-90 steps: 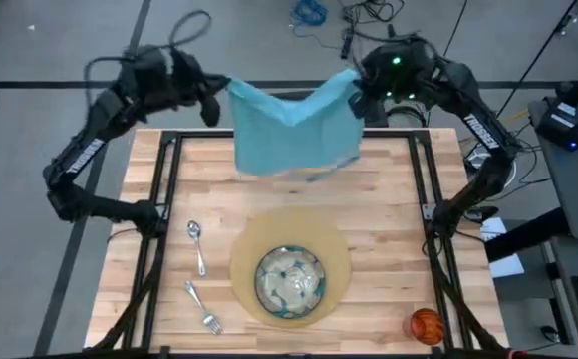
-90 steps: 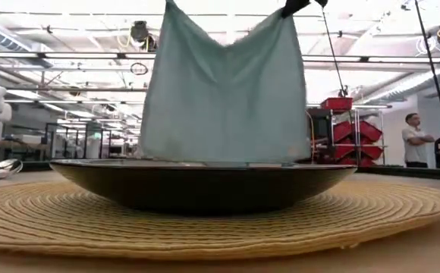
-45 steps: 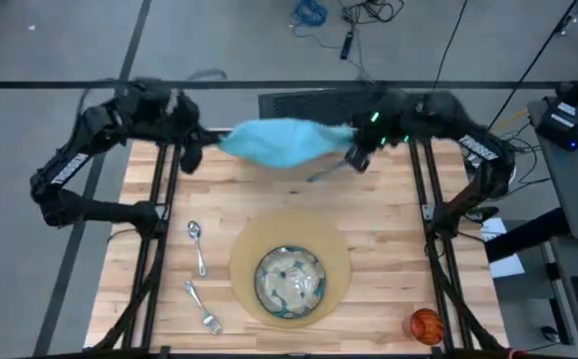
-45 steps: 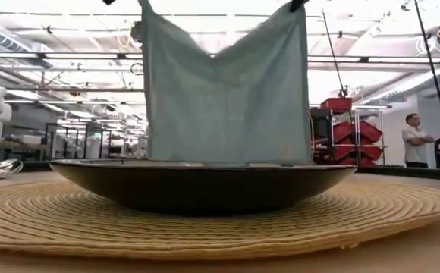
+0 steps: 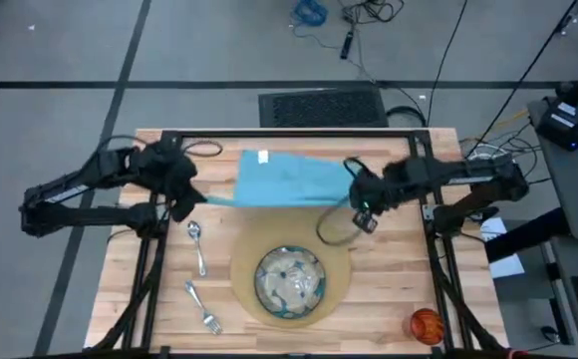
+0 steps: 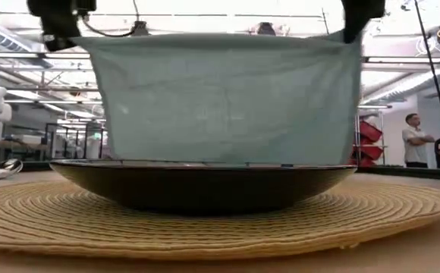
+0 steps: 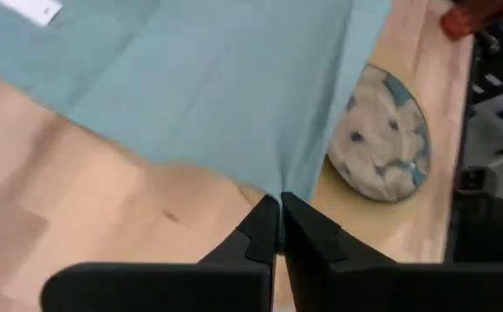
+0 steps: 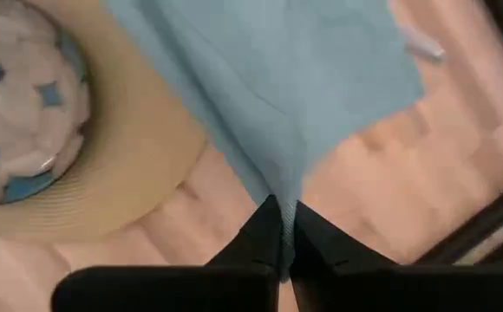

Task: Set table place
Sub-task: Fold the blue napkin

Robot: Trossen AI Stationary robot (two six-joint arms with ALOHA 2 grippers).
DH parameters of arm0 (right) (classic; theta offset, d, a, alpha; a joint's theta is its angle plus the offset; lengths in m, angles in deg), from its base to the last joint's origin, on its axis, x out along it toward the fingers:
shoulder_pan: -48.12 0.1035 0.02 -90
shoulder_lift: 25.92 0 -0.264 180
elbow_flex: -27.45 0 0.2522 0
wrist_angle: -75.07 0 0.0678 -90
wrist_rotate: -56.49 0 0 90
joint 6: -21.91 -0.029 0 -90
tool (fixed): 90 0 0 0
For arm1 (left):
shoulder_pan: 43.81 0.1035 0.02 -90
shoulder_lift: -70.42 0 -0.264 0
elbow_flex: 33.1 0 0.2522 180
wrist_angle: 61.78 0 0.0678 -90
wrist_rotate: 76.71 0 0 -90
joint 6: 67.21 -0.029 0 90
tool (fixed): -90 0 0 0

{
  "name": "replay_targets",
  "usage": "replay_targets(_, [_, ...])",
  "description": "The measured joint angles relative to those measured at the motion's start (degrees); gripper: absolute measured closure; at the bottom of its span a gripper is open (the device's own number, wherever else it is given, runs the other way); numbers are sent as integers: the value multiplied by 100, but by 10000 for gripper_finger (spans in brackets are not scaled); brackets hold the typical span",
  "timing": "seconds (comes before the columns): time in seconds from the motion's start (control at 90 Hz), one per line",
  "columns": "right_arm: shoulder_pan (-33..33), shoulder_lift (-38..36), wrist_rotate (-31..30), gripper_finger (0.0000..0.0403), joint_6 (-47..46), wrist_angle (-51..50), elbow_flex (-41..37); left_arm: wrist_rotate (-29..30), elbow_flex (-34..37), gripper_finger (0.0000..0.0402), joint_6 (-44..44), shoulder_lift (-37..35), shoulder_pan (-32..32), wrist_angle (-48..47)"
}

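A teal napkin [image 5: 284,179] stretches between my two grippers over the table's [image 5: 399,289] far half. My left gripper [image 5: 191,199] is shut on its left end and my right gripper [image 5: 355,197] on its right end. In the low view the napkin [image 6: 220,98] hangs like a curtain behind the dish [image 6: 205,186]. The speckled dish [image 5: 290,282] sits on the round tan placemat [image 5: 341,249] near the front. A spoon [image 5: 197,244] and a fork [image 5: 201,307] lie left of the placemat. An orange cup [image 5: 427,324] stands at the front right. My left gripper pinches the napkin's left corner [image 7: 273,184] between its two fingers, coming from the table's left side. The edge between the grippers [image 6: 220,38] runs straight and taut; the cloth slopes away toward the far edge, where its tagged end [image 5: 262,157] seems to lie on the table. My right gripper pinches the napkin's right corner [image 8: 283,184] between its two fingers, coming from the table's right side. The cloth fans out from the fingertips in folds. This corner is held above the wood at about the height of the left one.
Black frame rails [image 5: 165,239] run along the table's left and right sides. A dark cable loop [image 5: 331,227] hangs by the right gripper above the placemat's far rim. Bare wood shows between placemat and cup. People stand in the room far behind.
Both grippers have come down and toward the near edge, moving apart. The napkin, first hanging high and narrow with a sagging top edge, is now pulled wide with its held edge taut, lower over the table's far half.
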Motion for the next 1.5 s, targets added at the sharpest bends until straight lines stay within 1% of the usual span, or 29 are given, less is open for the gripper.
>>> replay_targets(0.156, [436,-234,-6,403,-421,910,-724,7,465,402,609,-479,-323,379])
replay_targets(0.256, [545,-246,-9,403,-492,1297,-993,5,618,402,882,-569,-536,638])
replay_targets(0.322, [567,-245,-65,403,-458,1399,-1111,88,648,402,889,-557,-646,806])
replay_targets(0.478, [217,-247,-245,403,-180,1327,-1194,563,644,402,526,-439,-681,1357])
replay_targets(0.6, [-16,-247,-350,403,109,1346,-1204,684,644,402,372,-310,-681,1466])
replay_targets(0.756, [-211,-247,-881,403,381,1372,-1208,914,644,402,258,-240,-681,1554])
replay_targets(0.844, [-282,-247,-899,403,487,1412,-1208,915,644,402,232,-242,-683,1559])
replay_targets(0.911, [-297,-247,-799,403,503,1481,-1208,891,644,402,260,-243,-688,1526])
replay_targets(1.022, [-262,-243,-248,403,426,1477,-1208,672,644,402,329,-240,-688,1318])
replay_targets(1.144, [-70,-157,324,403,343,1527,-1208,38,698,402,535,-201,-688,1158])
replay_targets(1.256, [74,-66,832,403,313,1777,-1210,-541,817,402,738,-170,-688,1127])
replay_targets(1.367, [154,-8,935,403,307,2042,-1210,-594,876,401,775,-130,-688,1135])
replay_targets(1.5, [170,9,935,394,372,2202,-1210,-466,1052,390,608,-37,-688,1160])
